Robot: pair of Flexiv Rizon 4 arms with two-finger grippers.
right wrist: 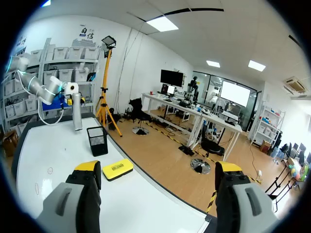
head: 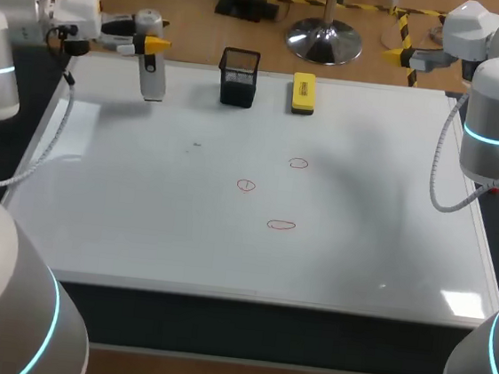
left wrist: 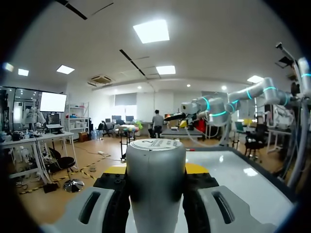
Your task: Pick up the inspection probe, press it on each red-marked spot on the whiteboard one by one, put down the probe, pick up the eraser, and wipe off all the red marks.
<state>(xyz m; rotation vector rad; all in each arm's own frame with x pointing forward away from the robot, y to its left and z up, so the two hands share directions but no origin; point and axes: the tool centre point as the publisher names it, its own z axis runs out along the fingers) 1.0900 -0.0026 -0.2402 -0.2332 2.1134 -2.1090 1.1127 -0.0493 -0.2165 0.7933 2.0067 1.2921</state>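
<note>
Head view first: my left jaws sit over the far left corner of the whiteboard [head: 359, 252], clenched on the inspection probe [head: 154, 79], which hangs upright. I cannot tell whether its lower end touches the board. The black holder [head: 239, 77] and the eraser [head: 303, 93] rest along the far edge, near each other but apart, and three red marks [head: 246, 185] lie near the board's middle. My right jaws hang beyond the far right corner. In the left wrist view the probe's grey barrel stands between the yellow fingertips [left wrist: 116, 169], gripped from both sides. In the right wrist view my right jaws are spread wide with nothing between them. The eraser [right wrist: 116, 169] lies just ahead of one finger, and the holder [right wrist: 97, 141] stands beyond it.
</note>
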